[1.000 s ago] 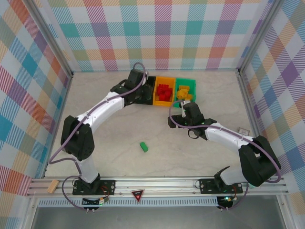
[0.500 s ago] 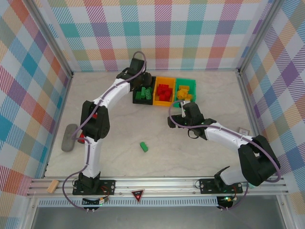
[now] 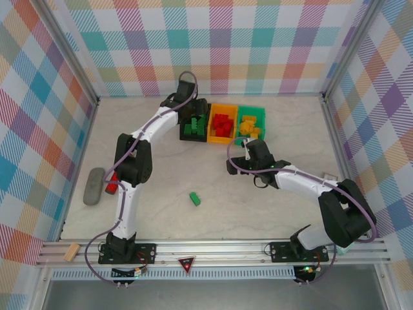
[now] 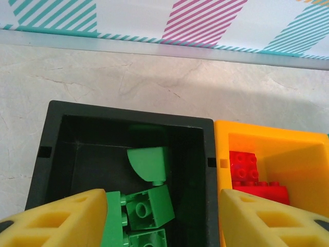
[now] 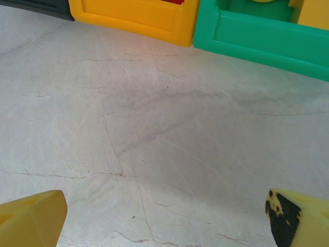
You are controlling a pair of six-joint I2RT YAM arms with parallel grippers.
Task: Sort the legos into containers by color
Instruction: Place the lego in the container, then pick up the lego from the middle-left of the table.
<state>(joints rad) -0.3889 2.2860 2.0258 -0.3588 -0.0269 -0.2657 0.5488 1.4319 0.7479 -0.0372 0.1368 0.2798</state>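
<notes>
- My left pincer [image 4: 164, 226] hangs over the black bin [image 4: 123, 110]. Its yellow pads [image 4: 56, 218] stand apart, about half as wide as the bin, with nothing between them: released.
- From above, the left pincer [image 3: 187, 108] sits at the far end of the black bin [image 3: 193, 138], near the back wall.
- Green legos [image 4: 149, 208] lie in the black bin; one rounded piece [image 4: 149, 163] rests just beyond the rest.
- Red legos [image 4: 244, 167] lie in the orange bin [image 4: 267, 136], which is joined to the black one.
- Yellow legos [image 3: 250, 126] lie in the green bin [image 3: 251, 108] at the right end of the row.
- My right pincer [image 5: 164, 216] is spread wide over bare table [image 5: 154, 128], gripping nothing, just short of the orange and green bins [image 5: 267, 38].
- One loose green lego [image 3: 195, 199] lies on the open table, well apart from the bins and from both pincers.
- A grey cylinder [image 3: 94, 186] lies near the left wall.
</notes>
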